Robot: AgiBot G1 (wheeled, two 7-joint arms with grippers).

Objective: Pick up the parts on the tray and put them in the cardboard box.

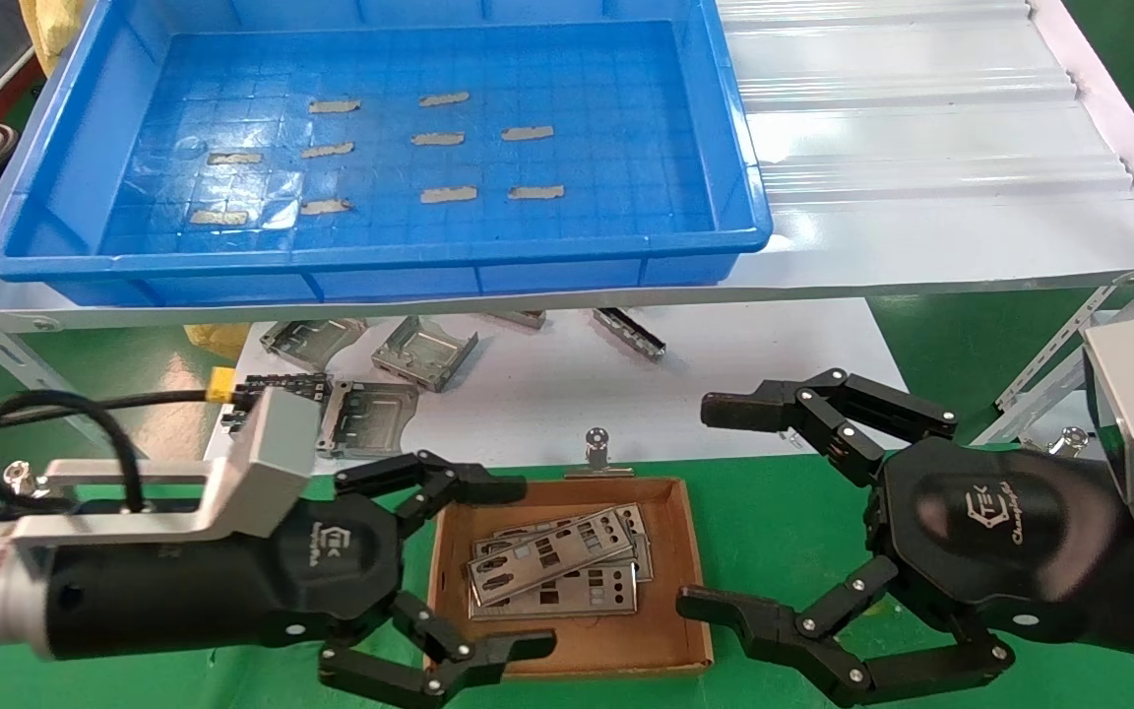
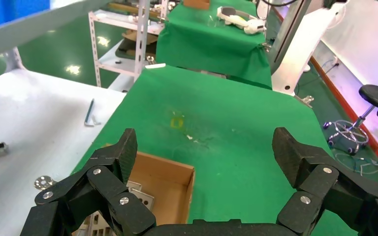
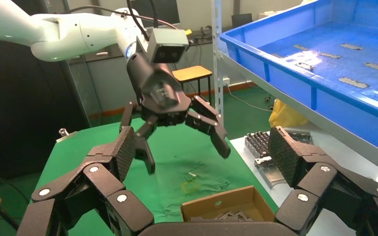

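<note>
Head view: blue tray (image 1: 55, 246) on the raised white corrugated shelf (image 1: 921, 148), far side; floor bare of metal plates, only beige tape strips (image 1: 449, 194) left as position markers. Perforated plates (image 1: 552, 566) stacked flat in the cardboard box (image 1: 690, 611), near centre on the green counter (image 1: 784, 512). Left claw (image 1: 473, 566) at the box's left edge, fingers spread wide, holding nothing. Right claw (image 1: 724, 507) right of the box, likewise spread and empty. Judged: transfer complete or nearly so, both claws clear of the box to avoid disturbing the stack. Folded grey brackets (image 1: 424, 352) on the white sheet under the shelf, not part of the task.

Left wrist view: left claw fingers (image 2: 120, 157) splayed above the box corner (image 2: 177, 172); plate edges (image 2: 140, 194) visible inside.

Right wrist view: right claw fingers (image 3: 120, 152) apart, nothing between; left claw (image 3: 182, 140) farther off, open, above the counter; box (image 3: 226, 204) below, tray (image 3: 295, 78) up on the shelf.
</note>
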